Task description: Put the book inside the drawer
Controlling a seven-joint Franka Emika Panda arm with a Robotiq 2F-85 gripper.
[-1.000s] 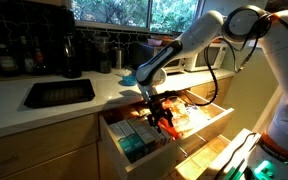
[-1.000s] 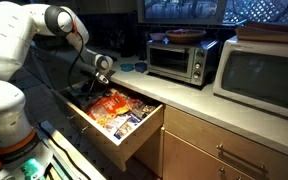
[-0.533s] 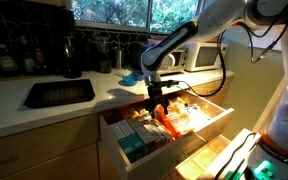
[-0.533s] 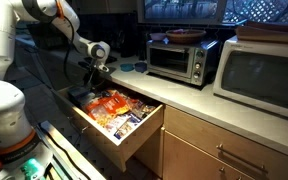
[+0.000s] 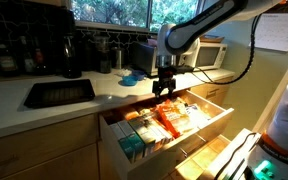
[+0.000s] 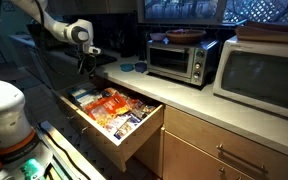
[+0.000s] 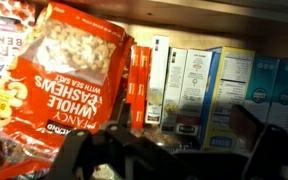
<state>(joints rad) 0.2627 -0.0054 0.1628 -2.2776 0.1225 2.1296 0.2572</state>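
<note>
A black tray [image 5: 59,93] lies flat on the light surface [image 5: 9,100], with a dark appliance [image 5: 72,52] behind it and a flat light-blue thing [image 5: 132,77] farther along. A toaster oven [image 6: 176,60] stands beside a larger microwave [image 6: 264,72]. An orange cashew bag [image 7: 69,80] lies beside upright boxes [image 7: 199,85].
</note>
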